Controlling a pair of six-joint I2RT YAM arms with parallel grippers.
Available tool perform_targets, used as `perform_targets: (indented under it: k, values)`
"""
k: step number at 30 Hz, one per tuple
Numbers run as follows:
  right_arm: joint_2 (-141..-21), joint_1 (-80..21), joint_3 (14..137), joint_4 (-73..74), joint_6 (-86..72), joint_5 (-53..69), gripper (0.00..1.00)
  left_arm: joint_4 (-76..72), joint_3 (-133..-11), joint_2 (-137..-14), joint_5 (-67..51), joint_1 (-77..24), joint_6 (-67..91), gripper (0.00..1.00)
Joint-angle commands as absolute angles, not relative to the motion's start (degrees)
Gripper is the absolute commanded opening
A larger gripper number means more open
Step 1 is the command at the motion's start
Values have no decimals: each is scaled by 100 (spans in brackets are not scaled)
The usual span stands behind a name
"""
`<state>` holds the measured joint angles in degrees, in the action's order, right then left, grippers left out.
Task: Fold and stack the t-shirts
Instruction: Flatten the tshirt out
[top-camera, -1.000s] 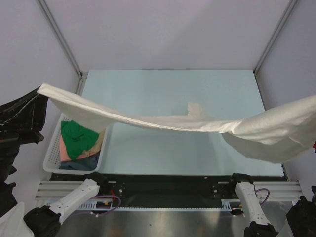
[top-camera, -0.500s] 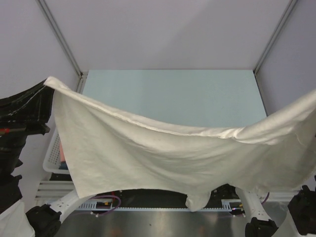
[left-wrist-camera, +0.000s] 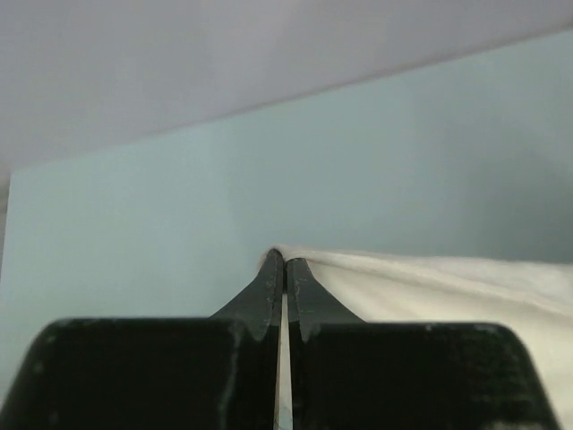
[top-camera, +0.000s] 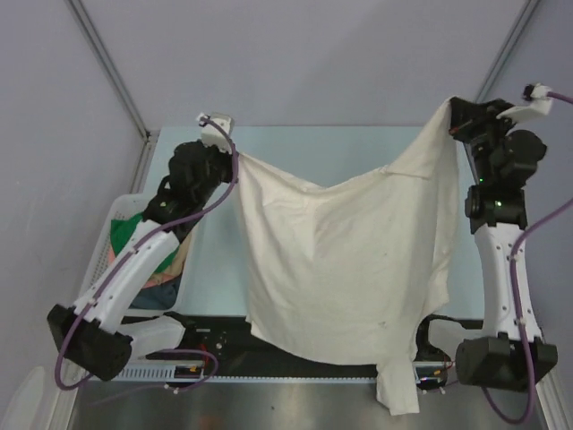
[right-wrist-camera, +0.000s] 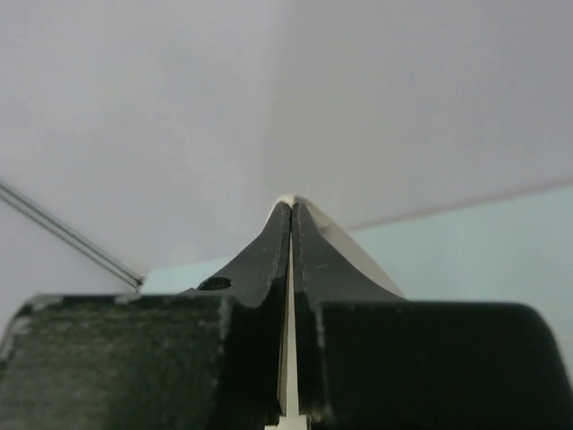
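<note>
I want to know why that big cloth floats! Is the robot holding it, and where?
Yes. The left gripper pinches one upper corner of the cream t-shirt, and the right gripper pinches the other, so it hangs between them.

White lattice basket (top-camera: 100,262) at left of frame, beside pale blue table (top-camera: 349,150); metal post (top-camera: 106,64) upper left.

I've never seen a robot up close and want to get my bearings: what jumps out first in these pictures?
A big cream t-shirt hangs stretched like a banner over the table, its lower end drooping past the near edge. The left pincer grips one corner at the left, and the right pincer grips the other, higher up at the right. At the table's left edge, a white basket holds a bright green shirt with other cloth.
</note>
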<state>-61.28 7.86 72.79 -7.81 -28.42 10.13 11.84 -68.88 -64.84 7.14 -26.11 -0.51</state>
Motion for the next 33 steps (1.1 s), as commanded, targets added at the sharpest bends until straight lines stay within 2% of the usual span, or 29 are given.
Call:
perform_targets:
  k: [1, 3, 4, 7, 11, 14, 19, 24, 27, 33]
  values:
    - [-6746, 809, 6848, -1476, -2690, 1125, 0, 71, -6505, -7368, 1380, -2286, -44, 0]
    - [-7178, 782, 6462, -1730, -2663, 1125, 0, 26, -6635, -8021, 1239, -2171, 132, 0]
    - [-7651, 800, 6382, -1958, -2672, 1177, 0, 18, -6914, -8755, 1300, -2154, 184, 0]
    - [-8505, 817, 6582, -1995, -2523, 1301, 0, 280, -7783, -10136, 1546, -2109, 176, 0]
    - [-10269, 844, 7627, -1522, -2215, 1660, 0, 1001, -9059, -11631, 1705, -1995, 246, 0]
    - [-10914, 844, 8392, -1152, -2171, 1872, 0, 1370, -9851, -12337, 1731, -1916, 246, 0]
    - [-11768, 870, 9131, -764, -2302, 1951, 0, 1810, -10844, -12875, 1811, -1706, 351, 0]
    - [-12348, 905, 10176, -396, -2347, 2012, 0, 2470, -11873, -13385, 1399, -1389, 361, 0]
    - [-12743, 896, 10783, -168, -2338, 2074, 0, 2233, -11795, -13395, 870, -1362, 142, 0]
    - [-13060, 818, 11275, -18, -2443, 2031, 0, 2435, -11866, -13474, 1477, -1275, 167, 0]
